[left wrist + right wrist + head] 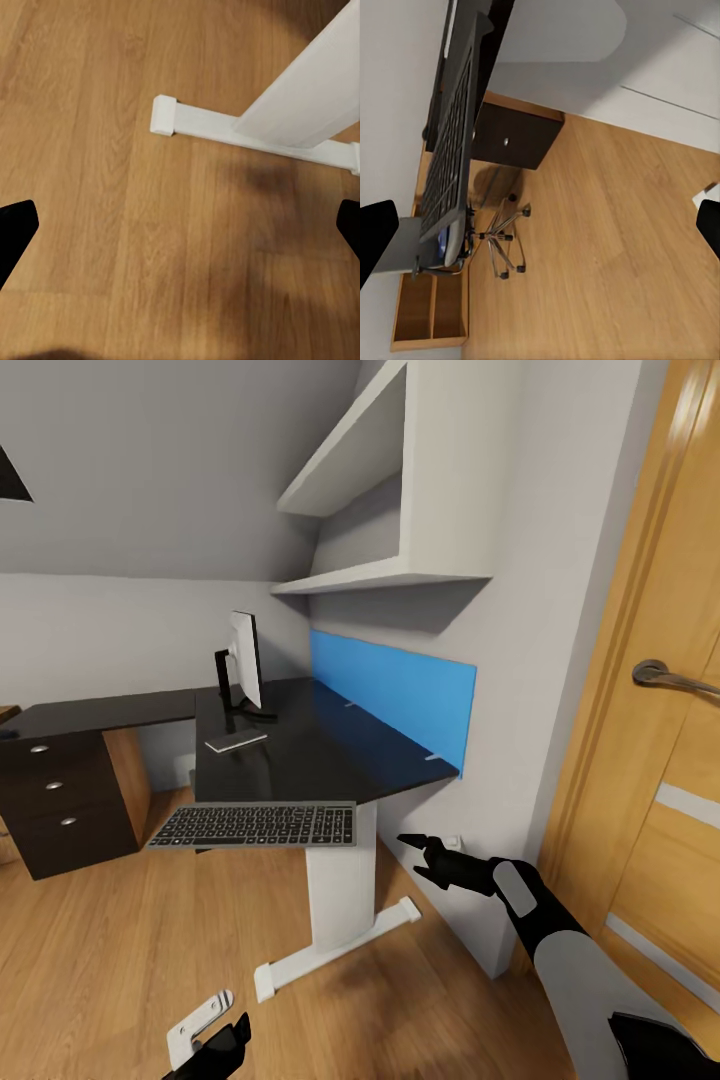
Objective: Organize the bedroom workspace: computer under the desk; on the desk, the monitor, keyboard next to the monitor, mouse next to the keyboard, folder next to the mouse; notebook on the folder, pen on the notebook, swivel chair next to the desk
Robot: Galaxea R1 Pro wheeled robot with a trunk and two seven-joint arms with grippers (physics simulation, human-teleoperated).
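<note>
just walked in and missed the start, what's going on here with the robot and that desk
The robot stands at the end of the black desk, both grippers empty. The keyboard lies at the near edge of the desk, seeming to jut out past it. The monitor stands further back on the desk. The right gripper is open, beside the desk's white leg; the left gripper hangs low over the floor, open.

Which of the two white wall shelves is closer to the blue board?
The lower shelf, the flat one just above the blue board. The upper shelf sits higher, nearer the sloped ceiling.
</note>
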